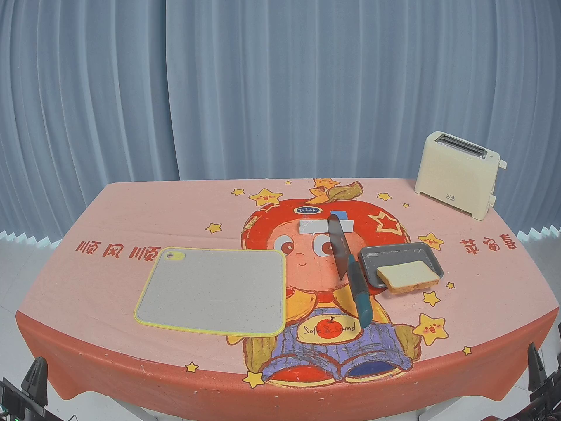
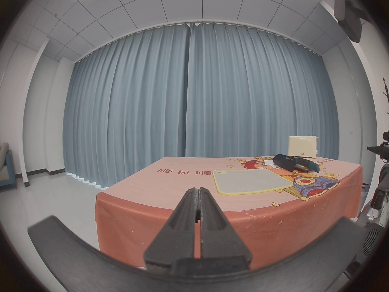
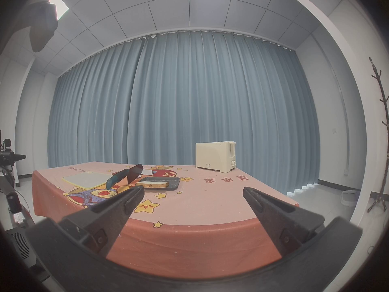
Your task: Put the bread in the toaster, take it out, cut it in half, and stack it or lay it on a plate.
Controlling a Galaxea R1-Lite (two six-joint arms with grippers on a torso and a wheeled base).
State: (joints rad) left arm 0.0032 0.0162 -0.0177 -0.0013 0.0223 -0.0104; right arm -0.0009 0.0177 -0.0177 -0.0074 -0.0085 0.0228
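Bread (image 1: 408,275) flat in tray (image 1: 369,258), right side of table (image 1: 146,217); toaster (image 1: 459,173) well behind. Likely light, soft, crushable: pinch gently across edges. Left end effector (image 2: 197,195) pressed together; right end effector (image 3: 192,193) spread, empty.

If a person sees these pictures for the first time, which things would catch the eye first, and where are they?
The pink tablecloth with its big cartoon print strikes first. At its middle lies a large knife, beside a dark tray holding one slice of bread. A cream toaster stands at the far right corner, and a grey cutting board lies at the near left.
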